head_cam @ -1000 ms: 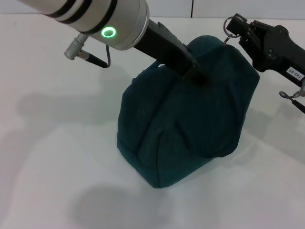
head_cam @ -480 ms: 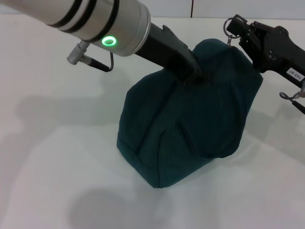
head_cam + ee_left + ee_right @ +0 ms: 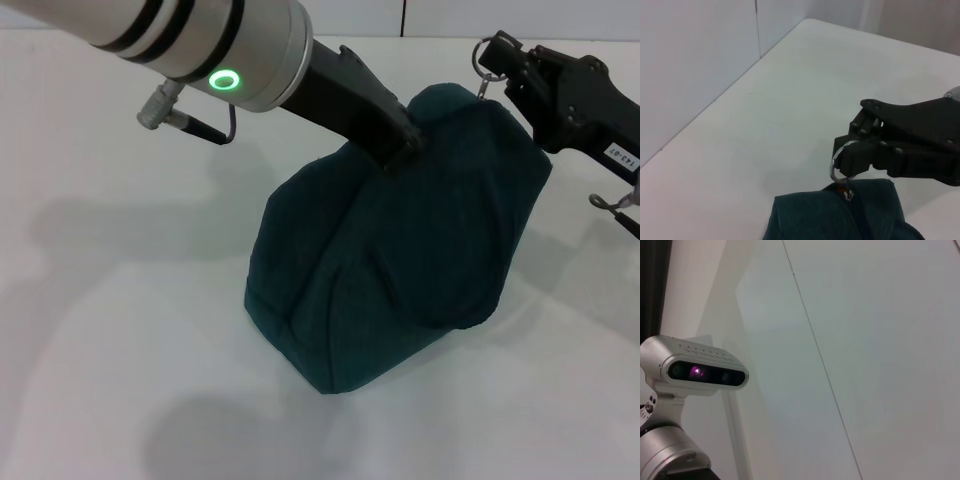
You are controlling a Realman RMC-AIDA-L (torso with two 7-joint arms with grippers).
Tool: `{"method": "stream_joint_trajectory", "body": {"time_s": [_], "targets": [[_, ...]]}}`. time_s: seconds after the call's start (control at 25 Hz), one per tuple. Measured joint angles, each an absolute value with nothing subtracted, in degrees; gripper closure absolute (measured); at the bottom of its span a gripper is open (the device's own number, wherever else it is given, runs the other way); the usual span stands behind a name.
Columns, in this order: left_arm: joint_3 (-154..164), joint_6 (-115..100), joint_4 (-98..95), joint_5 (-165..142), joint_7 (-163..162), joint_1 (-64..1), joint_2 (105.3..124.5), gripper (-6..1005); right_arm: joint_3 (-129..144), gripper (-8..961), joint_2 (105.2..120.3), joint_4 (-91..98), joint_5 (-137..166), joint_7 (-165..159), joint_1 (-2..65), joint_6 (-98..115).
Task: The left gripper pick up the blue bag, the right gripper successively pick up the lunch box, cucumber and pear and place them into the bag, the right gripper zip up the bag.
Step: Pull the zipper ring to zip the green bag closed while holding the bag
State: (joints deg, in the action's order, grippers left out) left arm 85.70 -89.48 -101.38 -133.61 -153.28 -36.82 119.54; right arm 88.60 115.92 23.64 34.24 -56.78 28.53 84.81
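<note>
Head view: a dark teal-blue bag (image 3: 400, 250) standing closed in the middle of the frame on a white table (image 3: 110, 330), bulging, with no food visible outside it. From the upper left, the left arm's silver forearm with a glowing green ring (image 3: 226, 78), ending in the black left gripper (image 3: 400, 150) pressed against the bag's top; cannot tell whether clenched or released, fingertips buried in the fabric. At the upper right, the black right gripper (image 3: 497, 62) clenched on the metal ring zip pull (image 3: 485, 55), just above the bag's upper right corner.

Left wrist view: lower middle of the frame, the top end of the bag (image 3: 840, 215) with its zip closed up to the corner. Just above it, the ring zip pull (image 3: 840, 167) standing upright, pinched by the right gripper (image 3: 852, 160) reaching in from the right edge. White table (image 3: 765, 110) behind, wall along the left.

Right wrist view: only a pale wall with a thin seam, and at the lower left the robot's grey head (image 3: 695, 372) with a dark camera bar. Bag out of sight here.
</note>
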Motion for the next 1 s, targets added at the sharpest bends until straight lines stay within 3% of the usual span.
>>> {"method": "stream_joint_trajectory", "body": {"time_s": [0.24, 1.0], "targets": [[85.74, -89.53, -101.42, -133.61, -152.39, -36.82, 119.52, 928, 88.59, 938, 115.92, 23.57, 34.13, -57.35, 28.44, 84.89], [84.53, -89.46, -102.87, -130.66, -149.75, -37.28, 119.57, 942, 87.66, 937, 115.40, 17.82, 28.28, -72.82, 28.36, 85.70]]}}
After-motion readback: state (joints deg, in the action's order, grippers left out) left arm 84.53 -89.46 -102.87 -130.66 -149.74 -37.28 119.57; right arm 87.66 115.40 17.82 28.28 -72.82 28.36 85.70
